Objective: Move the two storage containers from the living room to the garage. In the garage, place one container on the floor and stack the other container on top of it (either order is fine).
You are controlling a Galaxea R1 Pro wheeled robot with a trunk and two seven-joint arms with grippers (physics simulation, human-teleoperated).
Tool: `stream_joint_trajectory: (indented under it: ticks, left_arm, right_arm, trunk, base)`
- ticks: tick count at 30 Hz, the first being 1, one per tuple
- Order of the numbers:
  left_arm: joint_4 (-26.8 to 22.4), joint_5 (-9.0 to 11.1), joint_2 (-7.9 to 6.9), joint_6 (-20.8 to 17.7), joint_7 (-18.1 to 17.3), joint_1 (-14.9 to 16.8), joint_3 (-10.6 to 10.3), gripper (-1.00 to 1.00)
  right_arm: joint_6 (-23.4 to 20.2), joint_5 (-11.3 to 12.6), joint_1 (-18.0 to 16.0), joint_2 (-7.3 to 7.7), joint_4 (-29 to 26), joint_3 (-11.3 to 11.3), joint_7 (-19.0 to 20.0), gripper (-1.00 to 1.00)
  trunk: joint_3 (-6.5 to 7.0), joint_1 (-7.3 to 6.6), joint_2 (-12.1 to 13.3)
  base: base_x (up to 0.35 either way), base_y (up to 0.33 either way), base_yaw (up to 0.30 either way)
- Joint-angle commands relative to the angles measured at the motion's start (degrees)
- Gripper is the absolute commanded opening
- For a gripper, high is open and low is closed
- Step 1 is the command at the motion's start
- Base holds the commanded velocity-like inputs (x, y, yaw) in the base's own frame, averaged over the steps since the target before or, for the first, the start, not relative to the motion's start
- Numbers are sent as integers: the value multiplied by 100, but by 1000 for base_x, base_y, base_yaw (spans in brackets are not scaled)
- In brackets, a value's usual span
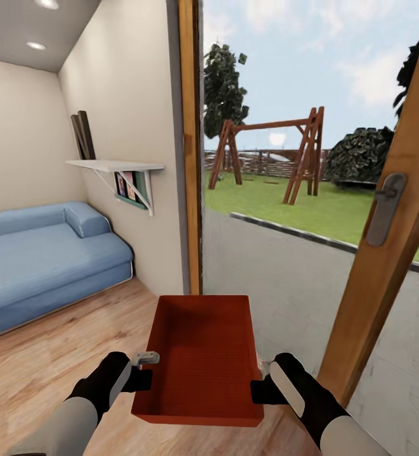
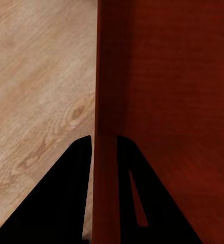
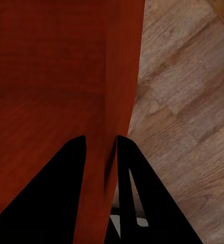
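One red container [image 1: 199,354], low centre of the frame, carried above the wood floor [image 1: 38,380]. Pinched at both side walls: left tool [image 1: 147,373] and right tool [image 1: 258,387] each clamped on thin rim. Risk: slipping or tilting, or clipping the door frame [image 1: 386,253] at right.

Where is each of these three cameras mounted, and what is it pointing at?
Head view: on the robot's head, looking forward and down at the bin, sofa and glass door; both arms show.
Left wrist view: near the left gripper, its fingers pinching the bin's wall over wood floor.
Right wrist view: near the right gripper, likewise.
All views share the bin.
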State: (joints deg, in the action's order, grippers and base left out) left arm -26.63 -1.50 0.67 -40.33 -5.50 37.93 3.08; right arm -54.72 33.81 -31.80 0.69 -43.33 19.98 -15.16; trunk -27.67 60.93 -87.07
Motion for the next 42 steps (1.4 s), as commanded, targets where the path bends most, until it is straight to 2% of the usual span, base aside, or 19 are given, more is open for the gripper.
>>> stream_joint_trajectory:
  ticks: [1,42]
  left_arm:
    - [-18,-78,3,-27,-4,4,26,-100]
    - [-18,-87,3,-27,-4,4,26,-100]
  right_arm:
    - [-66,-217,-1,7,0,33,-75,-100]
    - [-65,-217,-2,10,0,33,-75,-100]
  trunk:
    - [21,-23,38]
    - [1122,-923,1683]
  base:
    - [0,0,0]
    - [0,0,0]
